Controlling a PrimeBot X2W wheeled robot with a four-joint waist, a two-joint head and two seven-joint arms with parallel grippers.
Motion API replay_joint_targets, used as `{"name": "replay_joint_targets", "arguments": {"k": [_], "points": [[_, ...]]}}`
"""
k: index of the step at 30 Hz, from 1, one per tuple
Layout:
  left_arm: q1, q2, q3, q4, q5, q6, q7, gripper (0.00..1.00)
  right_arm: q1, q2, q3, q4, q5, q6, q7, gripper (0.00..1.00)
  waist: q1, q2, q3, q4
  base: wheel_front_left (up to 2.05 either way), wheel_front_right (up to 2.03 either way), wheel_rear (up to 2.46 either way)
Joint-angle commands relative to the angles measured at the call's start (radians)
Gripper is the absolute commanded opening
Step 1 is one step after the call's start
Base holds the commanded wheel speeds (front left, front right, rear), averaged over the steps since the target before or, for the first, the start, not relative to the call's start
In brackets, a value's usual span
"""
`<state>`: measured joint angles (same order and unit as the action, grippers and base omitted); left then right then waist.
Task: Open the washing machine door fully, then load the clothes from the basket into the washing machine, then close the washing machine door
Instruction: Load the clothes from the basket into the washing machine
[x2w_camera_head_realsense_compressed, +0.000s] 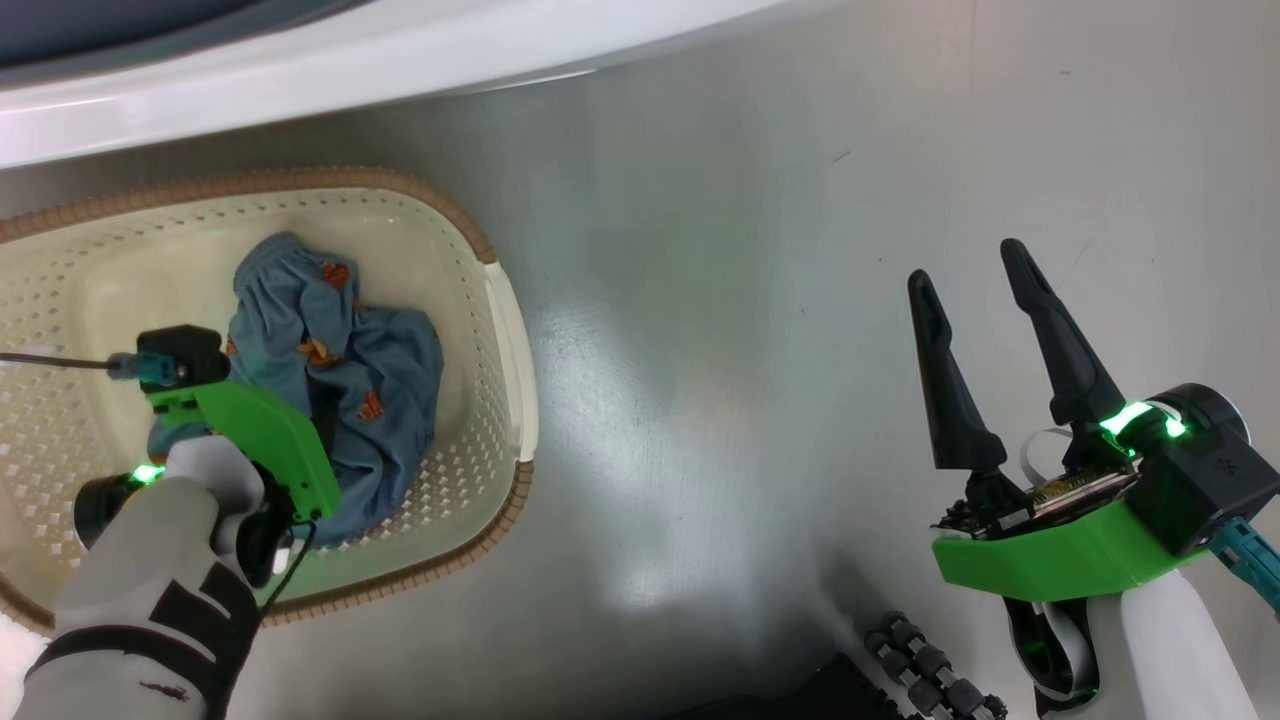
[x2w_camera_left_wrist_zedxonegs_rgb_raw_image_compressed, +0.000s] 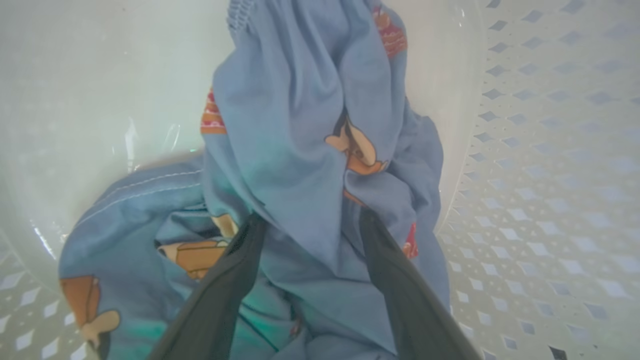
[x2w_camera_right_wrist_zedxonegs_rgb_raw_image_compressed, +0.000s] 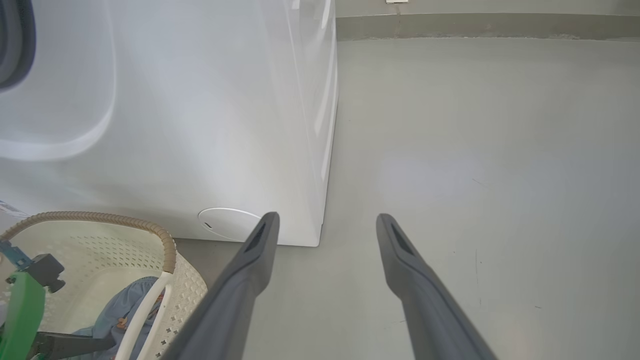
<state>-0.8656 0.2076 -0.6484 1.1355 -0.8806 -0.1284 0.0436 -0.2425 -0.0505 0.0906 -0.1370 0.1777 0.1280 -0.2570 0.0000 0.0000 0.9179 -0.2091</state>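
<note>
So here's where we're at: our left claw (x2w_camera_left_wrist_zedxonegs_rgb_raw_image_compressed: 312, 215) is down inside the small cream-white perforated plastic basket (x2w_camera_head_realsense_compressed: 505, 300) with the brown woven-look rim. Its jaws are spread wide and nothing is clamped yet. The soft, light blue, cartoon-print clothes (x2w_camera_left_wrist_zedxonegs_rgb_raw_image_compressed: 300, 125) lie right at its tips. Both dark fingers (x2w_camera_left_wrist_zedxonegs_rgb_raw_image_compressed: 220, 295) are sunk into the fabric, with a tall fold standing in the gap between them.

That fold is the thing to watch. Its long axis runs straight ahead of the claw, in line with the fingers. What looks like the gathered elastic edge points away from the claw at the far end, and the rest of the bundle spills down to the claw's left. Since the jaws straddle the fold across its narrow width, we reckon a plain squeeze should catch it.

Our right claw (x2w_camera_head_realsense_compressed: 966, 264) is well off to the side over the grey floor (x2w_camera_head_realsense_compressed: 750, 300), released and empty, so the left one is clearly nearer. The big white front-loading washing machine (x2w_camera_right_wrist_zedxonegs_rgb_raw_image_compressed: 200, 125) sits ahead and left of the right claw, just beyond the basket. We can't tell from here how its door stands.
</note>
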Motion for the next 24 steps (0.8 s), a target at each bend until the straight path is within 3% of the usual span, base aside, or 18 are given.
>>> {"name": "replay_joint_targets", "arguments": {"k": [1,3,7,8,9,19,20,21,24], "points": [[0.011,0.03,0.005,0.002,-0.009,-0.002,-0.011,0.94,0.023,0.0,0.018,-0.02,0.003,0.003,-0.005,1.0,0.0,0.0,0.001,0.0,0.0,0.0,0.0],[0.01,0.029,-0.006,0.002,-0.016,-0.002,-0.014,0.85,0.023,0.0,0.017,-0.021,0.003,0.003,-0.005,1.0,0.0,0.0,0.002,0.001,0.0,0.0,0.0],[0.009,0.028,-0.027,0.001,-0.031,-0.002,-0.024,0.56,0.022,0.0,0.016,-0.022,0.003,0.003,-0.005,1.0,0.0,0.0,0.003,0.002,0.0,0.0,0.0],[0.009,0.028,-0.027,0.001,-0.031,-0.002,-0.024,0.56,0.022,0.0,0.016,-0.022,0.003,0.003,-0.005,1.0,0.0,0.0,0.003,0.002,0.0,0.0,0.0],[0.009,0.028,-0.032,0.001,-0.035,-0.002,-0.027,0.48,0.022,0.0,0.015,-0.022,0.002,0.003,-0.005,1.0,0.0,0.0,0.003,0.002,0.0,0.0,0.0],[0.003,0.03,-0.075,0.001,-0.076,-0.002,-0.051,0.32,0.016,0.0,0.012,-0.021,-0.002,0.003,-0.005,1.0,0.0,0.0,0.004,0.002,0.0,0.0,0.0],[0.002,0.03,-0.08,0.0,-0.08,-0.002,-0.054,0.27,0.016,0.0,0.011,-0.02,-0.002,0.003,-0.005,1.0,0.0,0.0,0.003,0.002,0.0,0.0,0.0],[0.001,0.029,-0.085,-0.002,-0.084,-0.002,-0.057,0.11,0.016,0.0,0.011,-0.02,-0.002,0.003,-0.005,1.0,0.0,0.0,0.003,0.003,0.0,0.0,0.0],[0.0,0.03,-0.098,-0.005,-0.096,-0.002,-0.065,0.0,0.016,0.0,0.01,-0.019,-0.001,0.003,-0.005,1.0,0.0,0.0,0.003,0.004,0.0,0.0,0.0]]}}
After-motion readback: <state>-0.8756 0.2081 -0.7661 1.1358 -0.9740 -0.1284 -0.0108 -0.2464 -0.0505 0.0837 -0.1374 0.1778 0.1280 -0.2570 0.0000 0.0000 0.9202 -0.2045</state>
